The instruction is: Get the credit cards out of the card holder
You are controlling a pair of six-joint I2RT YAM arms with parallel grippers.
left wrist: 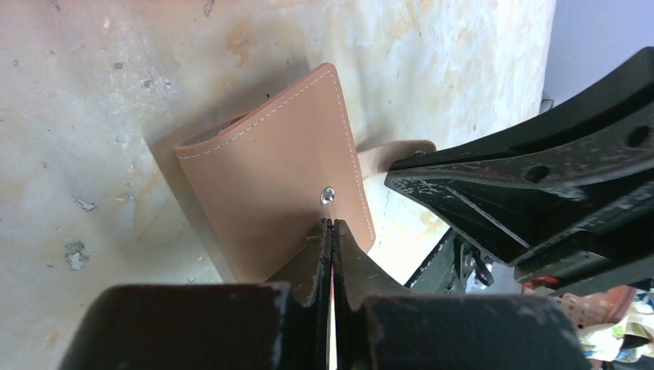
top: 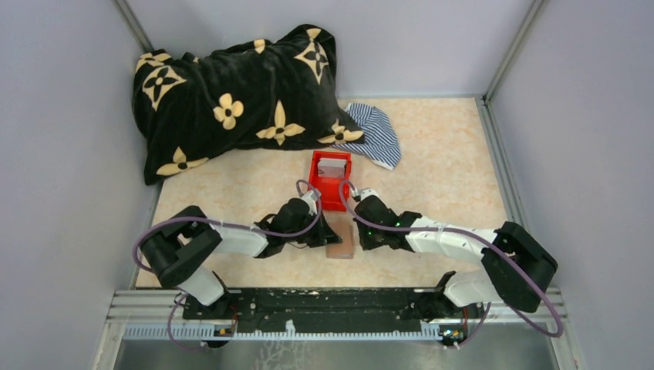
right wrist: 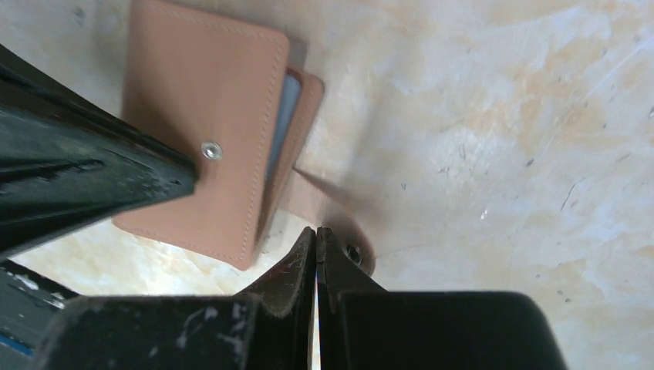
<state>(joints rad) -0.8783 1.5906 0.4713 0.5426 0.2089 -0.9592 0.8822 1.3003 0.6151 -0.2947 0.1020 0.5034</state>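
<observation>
Table (top: 432, 162): tan top. Red bin (top: 314, 177) sits just beyond the grippers, with a grey flat piece in it; can't tell what it is.

Card holder (top: 340, 243) lies flat near the front edge, between both grippers. The cover gapes slightly on one side and a grey-blue inner panel shows. No credit cards can be made out.

Left gripper (left wrist: 333, 225): jaws together, tips on the cover just beside the snap stud (left wrist: 328, 195). Looks like a pin-down, not a grip.

Right gripper (right wrist: 318, 231): jaws together at the closure strap (left wrist: 389, 154). Can't tell if the strap is caught between them.

Risks:
- If the strap isn't caught, a pull gets nothing and the cover stays down.
- If it is caught, the pull could drag the whole holder. The left hold is only a tip press on smooth leather and could skid off.
- The left tips sit on the same flap that must lift, so it may be blocked.
- The two grippers are close together, so they could bump.
</observation>
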